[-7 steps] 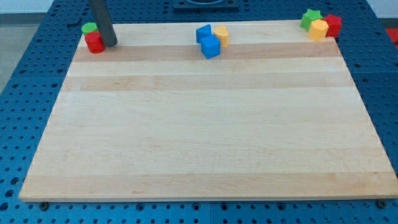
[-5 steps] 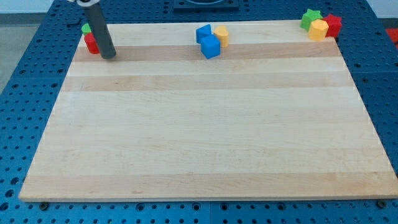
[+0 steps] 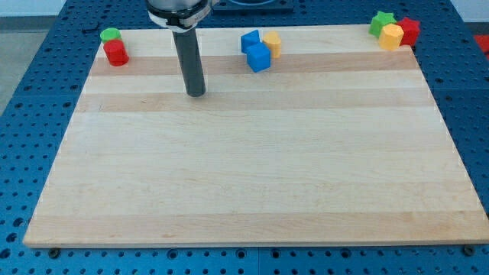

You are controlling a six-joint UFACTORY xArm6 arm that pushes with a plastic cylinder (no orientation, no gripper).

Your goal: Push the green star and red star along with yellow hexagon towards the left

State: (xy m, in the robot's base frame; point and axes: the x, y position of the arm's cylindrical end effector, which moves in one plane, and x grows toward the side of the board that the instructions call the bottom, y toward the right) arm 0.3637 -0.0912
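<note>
The green star (image 3: 380, 21), the yellow hexagon (image 3: 392, 36) and the red star (image 3: 409, 30) sit packed together at the board's top right corner. The green star is at the left of the group, the hexagon is in front, the red star is at the right. My tip (image 3: 196, 93) rests on the board in its upper left part, far to the left of these three blocks and touching no block. It is below and to the left of the blue pair.
Two blue blocks (image 3: 254, 50) and a yellow block (image 3: 272, 43) cluster at the top middle. A red block (image 3: 116, 53) with a green block (image 3: 111, 34) behind it sits at the top left corner. The wooden board (image 3: 252, 168) lies on a blue perforated table.
My tip has moved right and a little down the view, away from the red and green blocks at the top left. No block has moved.
</note>
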